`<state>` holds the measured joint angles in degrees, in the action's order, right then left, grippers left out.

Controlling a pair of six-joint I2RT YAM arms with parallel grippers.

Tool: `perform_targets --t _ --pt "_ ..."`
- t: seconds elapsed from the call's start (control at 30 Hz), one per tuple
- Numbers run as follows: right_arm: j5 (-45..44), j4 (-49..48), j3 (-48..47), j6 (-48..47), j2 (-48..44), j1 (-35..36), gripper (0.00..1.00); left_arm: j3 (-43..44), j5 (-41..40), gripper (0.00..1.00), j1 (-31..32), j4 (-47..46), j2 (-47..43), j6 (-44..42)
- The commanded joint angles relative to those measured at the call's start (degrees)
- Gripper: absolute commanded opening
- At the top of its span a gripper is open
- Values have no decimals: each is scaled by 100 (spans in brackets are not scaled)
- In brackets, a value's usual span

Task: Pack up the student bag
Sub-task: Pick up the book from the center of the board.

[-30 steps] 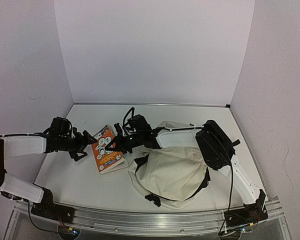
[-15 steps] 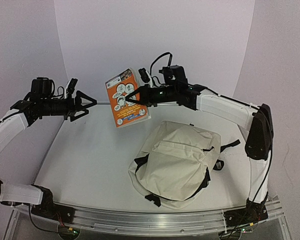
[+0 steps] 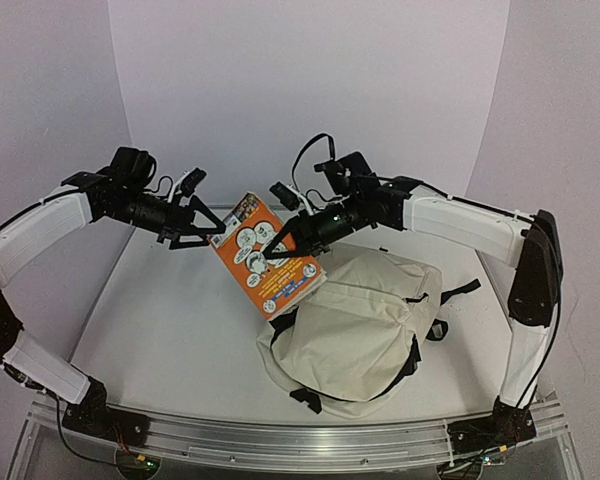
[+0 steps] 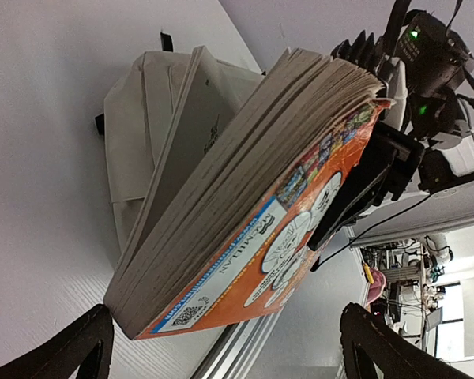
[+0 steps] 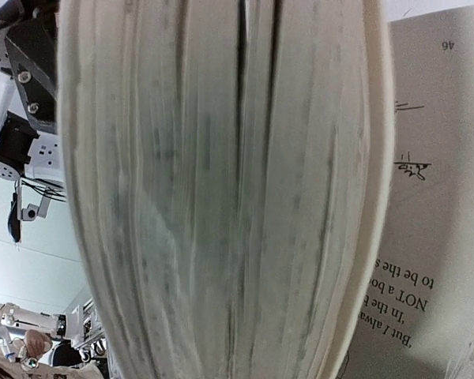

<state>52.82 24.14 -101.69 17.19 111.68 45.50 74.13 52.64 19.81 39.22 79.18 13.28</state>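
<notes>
Holding a book up in the air, right fingers pinched on it, left fingers spread wide just beside it. The bag lies slumped on the tabletop toward the near right corner. Looks soft and floppy, so I'd grab the zipper lip, not loose cloth.

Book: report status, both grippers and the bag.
Right gripper shut on book, held aloft. Left gripper open beside it. Bag on table below; no opening seen.
</notes>
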Motion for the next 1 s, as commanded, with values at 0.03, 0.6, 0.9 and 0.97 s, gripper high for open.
perform_targets --t 0.03,0.6,0.9,0.97 --pt "953 133 5 -587 -534 53 0 703 592 100 619 718 499 -659" --pt "1509 266 125 -743 -676 123 0 598 -259 100 638 1116 681 -1069" --pt "1586 305 111 -759 -384 222 0 347 1069 89 638 372 427 -647" --pt "1515 338 89 -740 -314 239 0 286 1213 81 638 303 391 -620"
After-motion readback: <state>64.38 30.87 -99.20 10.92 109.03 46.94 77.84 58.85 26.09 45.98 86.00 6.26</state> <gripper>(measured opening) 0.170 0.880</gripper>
